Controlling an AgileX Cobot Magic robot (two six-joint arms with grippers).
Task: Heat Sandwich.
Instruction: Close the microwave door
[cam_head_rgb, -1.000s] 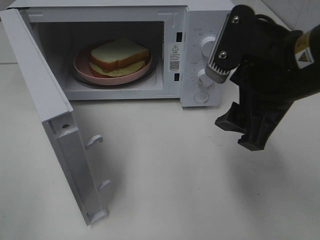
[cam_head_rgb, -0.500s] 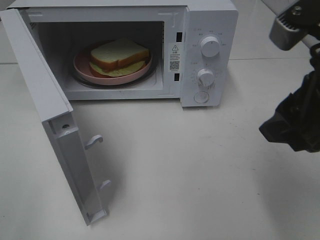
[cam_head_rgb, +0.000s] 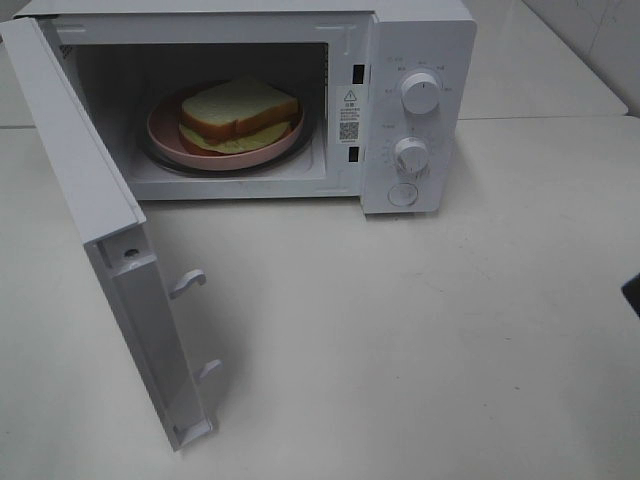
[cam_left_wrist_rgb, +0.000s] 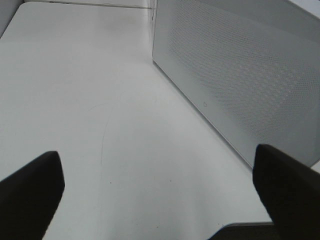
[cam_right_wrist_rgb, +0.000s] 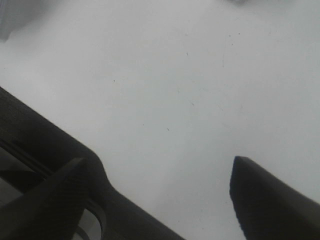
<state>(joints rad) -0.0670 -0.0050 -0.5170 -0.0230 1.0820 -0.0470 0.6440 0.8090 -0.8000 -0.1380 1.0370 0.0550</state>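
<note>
warning sticker (cam_head_rgb: 349, 115) with triangle and qr code on white microwave (cam_head_rgb: 430, 50): text unreadable. sandwich (cam_head_rgb: 238, 108), white bread, tan crust, lettuce edge, on round pink plate (cam_head_rgb: 160, 130) inside, well apart from left gripper (cam_left_wrist_rgb: 155, 152) and right gripper (cam_right_wrist_rgb: 159, 161), both released, empty.

Soft, even light from above keeps my high view bright and sharp on the table (cam_head_rgb: 420, 330), with a faint shadow just right of the door (cam_head_rgb: 110, 240) and a dimmer oven (cam_head_rgb: 420, 60) cavity. Up close, my left fingers (cam_left_wrist_rgb: 30, 192) and right fingers (cam_right_wrist_rgb: 272, 202) are dark, blurred shapes. The right wrist view is greyer and softer overall.
</note>
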